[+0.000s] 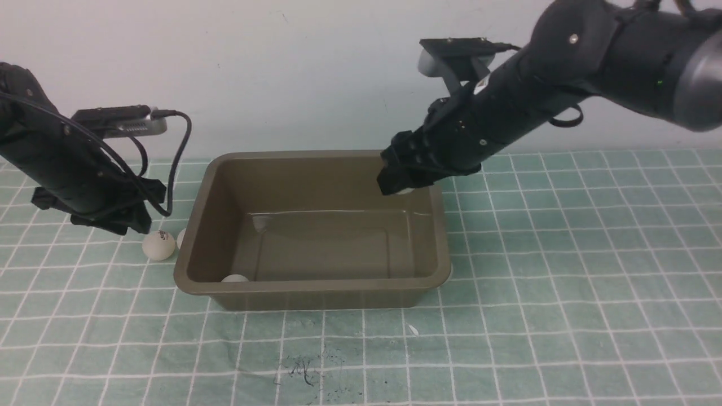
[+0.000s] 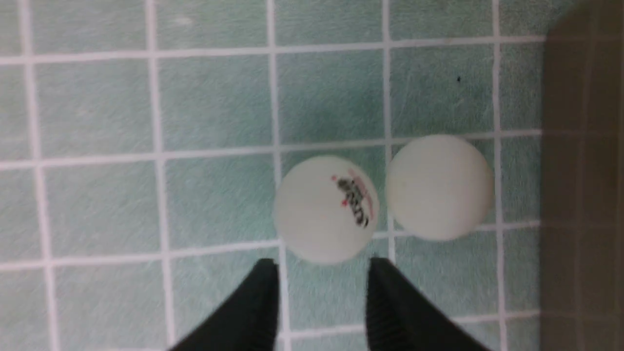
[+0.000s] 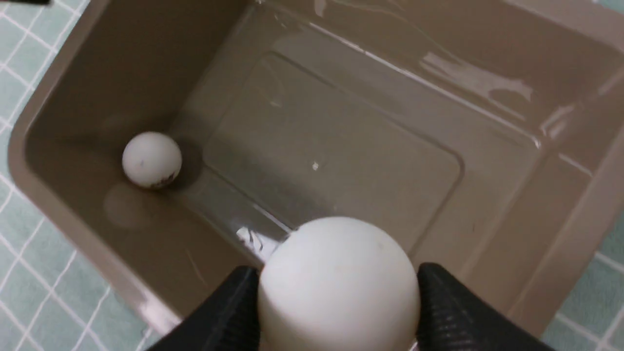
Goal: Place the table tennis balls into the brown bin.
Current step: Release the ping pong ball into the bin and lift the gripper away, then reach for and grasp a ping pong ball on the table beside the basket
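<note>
Right gripper (image 1: 397, 181) clasped a table tennis ball (image 3: 336, 278) above the far-right corner of the brown bin (image 1: 316, 290); release seemed due. Left gripper (image 2: 321, 263), jaws parted and empty, must advance and close round the logo ball (image 2: 326, 209).

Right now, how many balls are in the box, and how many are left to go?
Done: one ball lies in a corner of the brown bin. In hand: the right gripper holds a second ball over the bin. To go: a logo ball and a plain ball sit on the mat beside the bin, the open left gripper just short of the logo ball.
</note>
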Robot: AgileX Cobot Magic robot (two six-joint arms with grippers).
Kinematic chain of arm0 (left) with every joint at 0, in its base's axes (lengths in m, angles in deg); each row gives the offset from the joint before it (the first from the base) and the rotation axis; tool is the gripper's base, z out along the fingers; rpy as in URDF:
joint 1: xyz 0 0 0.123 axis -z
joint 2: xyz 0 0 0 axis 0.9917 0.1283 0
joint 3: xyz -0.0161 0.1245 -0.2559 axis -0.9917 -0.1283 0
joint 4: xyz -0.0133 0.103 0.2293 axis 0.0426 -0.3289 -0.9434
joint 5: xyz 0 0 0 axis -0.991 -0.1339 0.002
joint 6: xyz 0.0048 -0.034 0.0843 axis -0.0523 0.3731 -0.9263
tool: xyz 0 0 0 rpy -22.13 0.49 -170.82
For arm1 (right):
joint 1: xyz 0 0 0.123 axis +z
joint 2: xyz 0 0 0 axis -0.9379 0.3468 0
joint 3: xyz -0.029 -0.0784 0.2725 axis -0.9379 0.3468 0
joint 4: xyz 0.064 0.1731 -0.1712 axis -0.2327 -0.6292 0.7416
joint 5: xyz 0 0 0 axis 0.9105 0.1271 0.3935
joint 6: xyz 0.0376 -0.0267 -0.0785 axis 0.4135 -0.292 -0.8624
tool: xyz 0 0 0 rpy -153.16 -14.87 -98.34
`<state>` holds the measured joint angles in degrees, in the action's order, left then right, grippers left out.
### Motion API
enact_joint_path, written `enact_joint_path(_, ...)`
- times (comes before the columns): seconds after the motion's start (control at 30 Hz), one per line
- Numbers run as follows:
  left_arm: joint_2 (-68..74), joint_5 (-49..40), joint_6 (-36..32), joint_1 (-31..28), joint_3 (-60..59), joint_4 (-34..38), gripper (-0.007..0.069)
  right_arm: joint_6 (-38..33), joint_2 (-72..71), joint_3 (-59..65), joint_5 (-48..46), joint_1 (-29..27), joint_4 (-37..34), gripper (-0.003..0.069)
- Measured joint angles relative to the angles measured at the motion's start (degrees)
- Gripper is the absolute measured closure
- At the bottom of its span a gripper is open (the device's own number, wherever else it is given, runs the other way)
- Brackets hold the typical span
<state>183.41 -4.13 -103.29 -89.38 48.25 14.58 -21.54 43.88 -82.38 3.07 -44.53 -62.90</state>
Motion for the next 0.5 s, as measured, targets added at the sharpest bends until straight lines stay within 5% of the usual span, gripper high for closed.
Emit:
enact_joint_path(0.1,2.2,2.7,0.0,0.4,0.0,0.4,0.0160,0.9,1.2,-4.3,-2.8,-0.7,3.0,0.0114)
enact_joint_path(0.2,4.2,4.4,0.5,0.4,0.0,0.5,0.0080,3.9,0.1,-7.8,-8.1,-2.0,8.8,0.0049)
enact_joint_path(0.33,6.4,5.5,0.9,0.4,0.0,0.4,0.0128,8.3,-3.1,-8.7,-13.2,-4.5,18.4,0.0086)
enact_joint_path(0.4,7.0,5.4,0.9,0.4,0.0,0.3,0.0260,11.1,-4.9,-8.9,-16.5,-6.7,22.9,0.0138)
enact_joint_path(0.5,6.9,4.2,0.9,0.4,1.1,0.0,0.0272,13.0,-6.3,-7.8,-17.4,-9.7,25.7,0.0200)
